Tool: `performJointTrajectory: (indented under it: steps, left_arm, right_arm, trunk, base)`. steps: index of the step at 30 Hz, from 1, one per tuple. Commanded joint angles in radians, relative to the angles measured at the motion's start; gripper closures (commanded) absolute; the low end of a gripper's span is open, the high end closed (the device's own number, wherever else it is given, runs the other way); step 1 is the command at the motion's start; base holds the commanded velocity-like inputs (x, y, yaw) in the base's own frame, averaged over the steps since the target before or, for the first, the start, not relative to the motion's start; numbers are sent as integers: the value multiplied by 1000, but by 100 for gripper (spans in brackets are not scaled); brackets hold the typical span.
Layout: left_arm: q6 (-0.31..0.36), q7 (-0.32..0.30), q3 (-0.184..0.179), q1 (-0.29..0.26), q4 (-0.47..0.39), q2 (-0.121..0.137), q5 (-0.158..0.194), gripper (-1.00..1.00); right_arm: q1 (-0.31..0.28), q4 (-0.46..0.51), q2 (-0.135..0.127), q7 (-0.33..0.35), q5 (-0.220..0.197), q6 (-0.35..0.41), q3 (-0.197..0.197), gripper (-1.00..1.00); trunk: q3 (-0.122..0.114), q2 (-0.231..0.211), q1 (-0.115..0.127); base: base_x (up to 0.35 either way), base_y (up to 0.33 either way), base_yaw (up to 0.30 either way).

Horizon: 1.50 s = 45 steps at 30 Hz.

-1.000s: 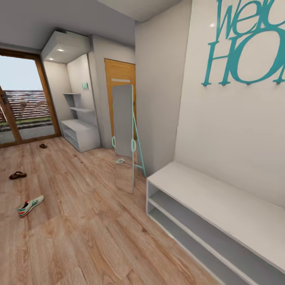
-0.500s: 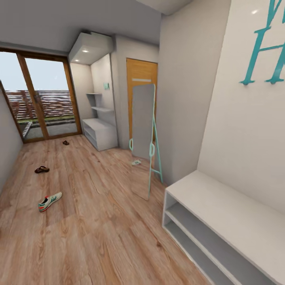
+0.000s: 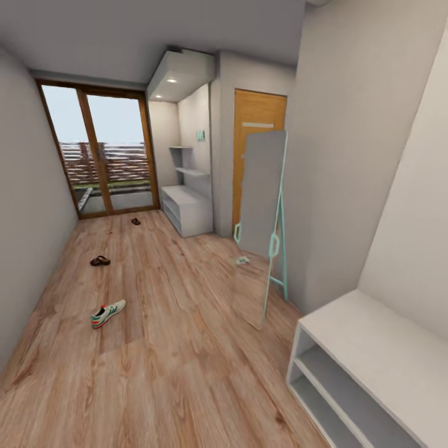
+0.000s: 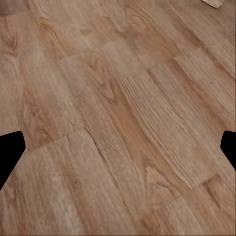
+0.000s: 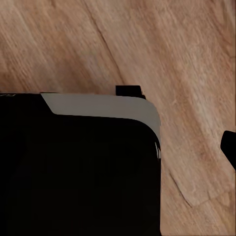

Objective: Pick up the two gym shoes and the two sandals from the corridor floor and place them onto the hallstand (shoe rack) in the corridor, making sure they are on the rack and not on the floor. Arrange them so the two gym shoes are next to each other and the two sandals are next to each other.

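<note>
One white-and-green gym shoe (image 3: 107, 313) lies on the corridor floor (image 3: 174, 361) at the left. Its reflection shows in a leaning mirror. A brown sandal (image 3: 99, 261) lies further down the corridor, and the second sandal (image 3: 135, 221) is near the glass door. The white hallstand (image 3: 186, 210), with staggered shelves above it, stands against the far right wall. My left gripper (image 4: 118, 147) hangs open over bare planks, a dark fingertip (image 4: 10, 147) at each side. My right gripper (image 5: 118, 147) is open above the floor, with one fingertip (image 5: 229, 146) showing beside a black robot part.
A second low white bench (image 3: 348, 367) with two open tiers stands close at the lower right. A tall mirror on a teal frame (image 3: 264, 218) leans out from the right wall. A grey wall (image 3: 25, 218) borders the left. A glass door (image 3: 102, 149) closes the far end.
The whole view has swung left, so the corridor, shoes and bench slid rightward in the picture. The shoe and sandals themselves have not moved.
</note>
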State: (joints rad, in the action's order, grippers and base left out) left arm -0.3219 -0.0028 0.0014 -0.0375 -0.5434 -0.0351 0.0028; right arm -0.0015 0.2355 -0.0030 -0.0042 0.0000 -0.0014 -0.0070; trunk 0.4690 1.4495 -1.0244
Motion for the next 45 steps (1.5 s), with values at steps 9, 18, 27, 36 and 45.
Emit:
performJointTrajectory:
  steps: [9,18,27,36,45]
  left_arm:
    - [-3,0,0,-1,1,0,0,-100]
    - [-3,0,0,-1,2,0,0,-100]
    - [-3,0,0,-1,1,0,0,-100]
    - [-3,0,0,-1,1,0,0,-100]
    - [-3,0,0,-1,0,0,1,-100]
  right_arm:
    - [0,1,0,0,0,0,-1,-100]
    - [0,1,0,0,0,0,-1,-100]
    - [0,1,-1,0,3,0,0,-100]
    - [0,0,0,1,10,0,3,-100]
    - [0,1,-1,2,8,0,2,-100]
  trunk:
    - [1,0,-1]
    - [1,0,-1]
    - [1,0,-1]
    - [1,0,-1]
    - [1,0,-1]
  base:
    - [338,143,294]
    - [340,49,285]
    - [345,3,77]
    - [347,-22,4]
    - [347,-91,0]
